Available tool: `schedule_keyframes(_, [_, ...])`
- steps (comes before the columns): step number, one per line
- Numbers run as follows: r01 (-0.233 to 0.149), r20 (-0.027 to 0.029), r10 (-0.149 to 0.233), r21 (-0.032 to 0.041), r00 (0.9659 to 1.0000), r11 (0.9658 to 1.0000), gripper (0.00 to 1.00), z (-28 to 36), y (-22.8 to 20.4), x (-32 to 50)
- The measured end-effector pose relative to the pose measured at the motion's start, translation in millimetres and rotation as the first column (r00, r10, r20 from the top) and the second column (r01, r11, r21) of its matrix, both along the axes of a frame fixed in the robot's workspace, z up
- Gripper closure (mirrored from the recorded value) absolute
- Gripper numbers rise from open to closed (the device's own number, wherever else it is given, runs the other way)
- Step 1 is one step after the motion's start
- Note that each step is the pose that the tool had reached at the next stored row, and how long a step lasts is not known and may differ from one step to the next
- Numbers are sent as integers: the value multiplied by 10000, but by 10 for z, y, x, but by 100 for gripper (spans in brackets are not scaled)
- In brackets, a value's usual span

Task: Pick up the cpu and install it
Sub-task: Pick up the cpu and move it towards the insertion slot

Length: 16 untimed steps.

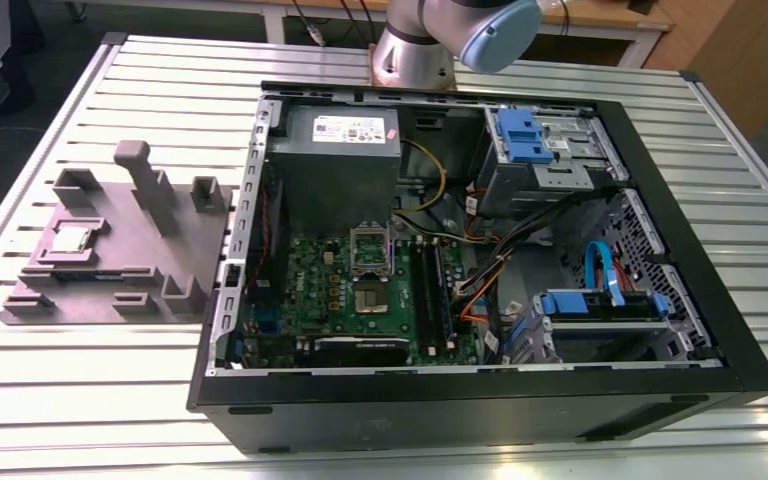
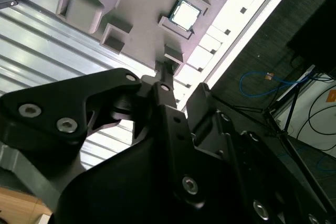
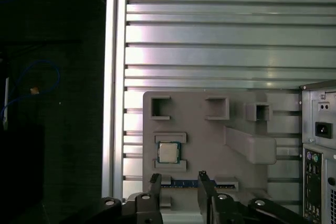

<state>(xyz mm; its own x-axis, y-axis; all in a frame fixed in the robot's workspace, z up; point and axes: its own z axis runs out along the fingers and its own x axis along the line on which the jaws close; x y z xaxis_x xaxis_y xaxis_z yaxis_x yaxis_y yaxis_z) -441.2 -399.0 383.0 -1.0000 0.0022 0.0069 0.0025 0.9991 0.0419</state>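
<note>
Hanging open and empty, gripper (image 3: 178,179) clear of cpu (image 3: 168,152).

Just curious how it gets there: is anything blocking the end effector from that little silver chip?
Nothing visible: the small square silver-topped cpu lies uncovered on the grey moulded holder, beyond the open end effector.

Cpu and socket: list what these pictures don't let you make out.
- Cpu: underside hidden in every view, since it lies flat on the grey holder.
- Socket: too small in the exterior view to tell whether its pins are straight.
- Arm: cut off by the exterior view's top edge.
</note>
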Motion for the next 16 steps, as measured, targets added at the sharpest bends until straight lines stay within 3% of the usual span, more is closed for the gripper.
schedule_keyframes(3, [0,0,0,0,10000,10000,47,0,0,0])
schedule_keyframes(5, [0,0,0,0,10000,10000,47,-1,0,0])
schedule_keyframes(6, [0,0,0,0,10000,10000,41,-1,0,0])
schedule_keyframes(11, [-81,4,81,2,10000,10000,41,-13,0,-3])
schedule_keyframes(16, [-351,-22,351,0,9994,9994,41,-85,0,-25])
